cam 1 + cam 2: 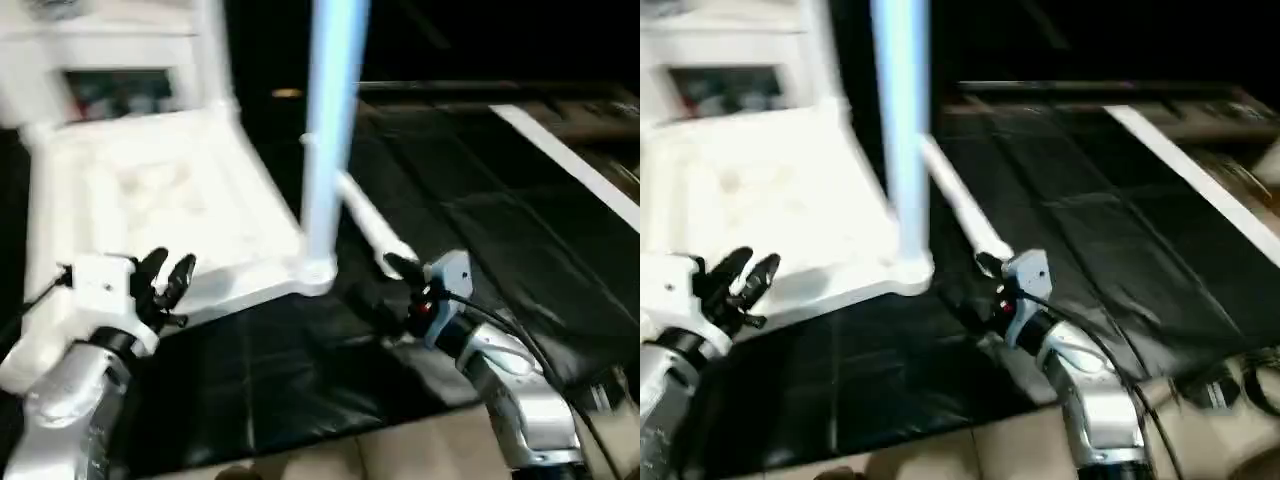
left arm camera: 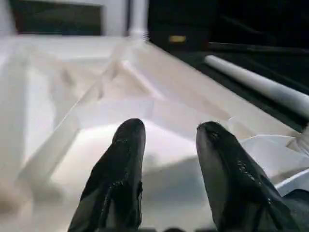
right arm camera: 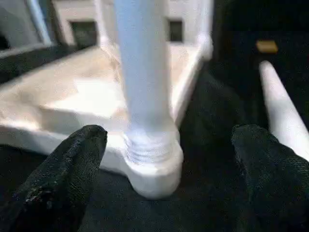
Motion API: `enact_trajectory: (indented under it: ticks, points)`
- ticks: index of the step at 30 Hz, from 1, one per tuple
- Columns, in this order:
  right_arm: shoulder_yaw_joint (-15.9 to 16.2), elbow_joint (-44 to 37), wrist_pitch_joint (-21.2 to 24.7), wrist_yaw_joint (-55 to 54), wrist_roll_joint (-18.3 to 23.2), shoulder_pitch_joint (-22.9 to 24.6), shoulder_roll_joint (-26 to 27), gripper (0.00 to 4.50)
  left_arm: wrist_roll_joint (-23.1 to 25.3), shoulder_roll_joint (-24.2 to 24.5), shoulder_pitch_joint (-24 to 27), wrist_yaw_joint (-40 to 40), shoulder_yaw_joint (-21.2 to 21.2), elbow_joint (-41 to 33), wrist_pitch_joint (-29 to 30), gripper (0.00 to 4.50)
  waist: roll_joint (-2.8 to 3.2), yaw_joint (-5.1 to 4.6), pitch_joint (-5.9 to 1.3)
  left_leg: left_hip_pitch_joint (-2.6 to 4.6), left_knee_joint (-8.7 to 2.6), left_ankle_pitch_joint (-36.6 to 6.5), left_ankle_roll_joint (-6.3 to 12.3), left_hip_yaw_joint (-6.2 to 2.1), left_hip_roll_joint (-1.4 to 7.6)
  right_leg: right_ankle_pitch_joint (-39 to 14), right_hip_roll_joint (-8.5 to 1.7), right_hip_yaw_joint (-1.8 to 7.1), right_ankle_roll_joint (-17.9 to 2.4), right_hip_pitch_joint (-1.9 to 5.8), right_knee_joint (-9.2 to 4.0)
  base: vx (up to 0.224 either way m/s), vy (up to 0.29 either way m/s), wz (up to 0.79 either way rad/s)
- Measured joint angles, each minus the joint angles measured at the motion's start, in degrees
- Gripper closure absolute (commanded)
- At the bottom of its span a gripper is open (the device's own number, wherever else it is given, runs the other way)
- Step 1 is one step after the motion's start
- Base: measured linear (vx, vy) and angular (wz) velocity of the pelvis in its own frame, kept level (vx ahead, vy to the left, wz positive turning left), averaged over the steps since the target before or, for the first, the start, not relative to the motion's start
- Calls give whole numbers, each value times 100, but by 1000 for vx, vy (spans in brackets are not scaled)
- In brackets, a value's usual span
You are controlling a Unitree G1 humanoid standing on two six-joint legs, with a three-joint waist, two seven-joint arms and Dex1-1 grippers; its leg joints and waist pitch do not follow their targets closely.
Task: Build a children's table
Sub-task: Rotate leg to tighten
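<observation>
Your left gripper (image 1: 168,276), two black fingers at the lower left of the left eye view, stands partly open and holds nothing. In the left wrist view its fingertips (image 2: 129,133) hover over the ribbed underside of the white plastic table top (image 1: 150,200) with a clear gap between them, and you cannot tell from the pictures whether they touch the plastic.

Your right gripper (image 3: 169,145) is spread wide and is empty. In the right wrist view one finger sits at the lower left of the frame and the other at the lower right, with the rounded corner socket (image 3: 153,166) of the table top between them but apart from both.

The table top lies upside down on the black sheet (image 1: 480,260) in the left half of the left eye view, its near edge running from the left gripper toward that socket at centre. A long white round tube leg (image 1: 328,130) stands upright in the socket and rises out of the top of the frame. A second white tube leg (image 1: 365,222) lies loose on the sheet just right of the standing one, slanting toward the right gripper.

Open sheet spreads across the right half and the lower middle of the frame. A pale strip (image 1: 565,160) crosses the upper right, and the sheet's near edge meets a light floor (image 1: 400,450) along the bottom.
</observation>
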Motion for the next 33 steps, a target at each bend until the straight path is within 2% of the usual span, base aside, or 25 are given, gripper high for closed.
enact_trajectory:
  ticks: [1,2,3,4,5,6,7,8,9,11,13,14,16,19,22,24,26,31,33]
  points:
    - [-26,17,-6,-39,1,-24,-69,0,53,9,2,54,-59,-1,17,257,-96,75,-24,-18,13,-24,42,45,-39,-25,-28,-25,114,12,18,9,-167,61]
    - [-77,56,1,-67,3,-22,-133,0,106,14,22,87,-165,-17,18,257,-82,186,-17,11,107,-108,185,111,-16,-47,-66,-75,130,21,5,-23,-163,36]
    - [-153,138,3,-123,4,-21,-161,0,147,38,93,93,-245,-102,14,257,-87,293,-20,2,349,-145,249,242,-11,-44,-103,-49,135,-5,6,-21,-112,7]
    - [-211,181,13,-173,5,-11,-159,0,185,49,116,100,-264,-169,13,257,-86,386,-22,16,487,-164,280,299,-58,-39,-107,29,143,-23,4,-21,-112,7]
    - [-270,211,99,-233,20,-6,-157,0,242,69,116,116,-284,-233,12,257,-82,438,-25,31,562,-185,314,325,-113,-30,-118,84,153,-34,-2,-6,-51,5]
    - [-339,231,221,-354,48,-5,-150,0,324,123,120,126,-323,-307,-4,257,-67,524,-29,78,563,-221,375,341,-139,-11,-118,153,146,-43,-1,0,0,0]
    - [-382,240,252,-436,68,-5,-114,0,371,155,127,132,-321,-353,-10,257,-21,564,-45,129,441,-236,401,333,-96,0,-117,154,151,-45,-10,0,0,0]
    - [-409,243,252,-490,109,-6,-91,0,401,169,127,138,-315,-385,-13,257,66,576,-60,211,161,-237,401,349,0,25,-93,114,129,-44,-13,0,0,0]
    - [-436,270,247,-531,127,1,-34,0,412,189,125,141,-305,-397,-15,257,127,555,-70,248,123,-216,88,419,70,47,-93,85,144,-44,-36,-16,94,16]
    - [-323,277,163,-549,108,18,82,0,408,189,133,164,-248,-395,18,257,151,503,-57,244,119,-216,57,517,117,99,-91,117,155,-3,-119,-19,107,16]
    - [-240,276,-133,-682,13,32,141,0,404,217,117,223,-208,-396,52,257,140,419,-63,248,119,-226,49,586,109,146,-104,184,200,18,-169,-24,101,6]
    - [-258,268,-180,-780,-1,33,150,0,404,233,112,238,-205,-396,70,257,133,382,-67,250,118,-226,49,610,101,168,-117,199,238,23,-188,-29,82,0]
    - [-514,193,-28,-936,257,53,329,0,405,270,105,268,-211,-394,83,257,126,316,-70,261,111,-226,49,654,100,195,-123,234,305,24,-223,-32,63,-7]
    - [-625,179,99,-1018,362,52,259,0,404,270,69,264,-281,-380,77,257,128,188,-70,265,108,-225,49,674,98,199,-123,259,322,15,-233,0,0,0]
    - [-875,159,-70,-1538,271,37,353,0,385,213,-76,239,-351,-239,53,257,184,143,-60,266,102,-224,48,681,97,215,-122,270,349,3,-233,0,0,0]
    - [-935,-3,161,-1727,184,41,268,0,356,182,-128,201,-409,-94,7,257,240,96,-59,267,88,-224,47,690,91,219,-121,288,355,-4,-233,0,0,0]
    - [-937,-111,283,-1815,117,86,171,0,333,136,-140,190,-477,18,-12,257,260,66,-65,270,60,-220,43,706,86,220,-118,308,357,-12,-232,0,0,0]
    - [-891,-460,572,-1767,100,341,-32,0,275,34,-136,215,-628,176,-46,257,263,32,-68,256,17,-209,53,723,91,205,-104,324,336,-39,-233,0,0,0]
    - [-803,-546,760,-1756,108,374,-85,0,317,8,-134,266,-685,176,-75,257,247,24,-73,243,7,-212,59,735,90,199,-103,330,328,-59,-233,0,0,0]
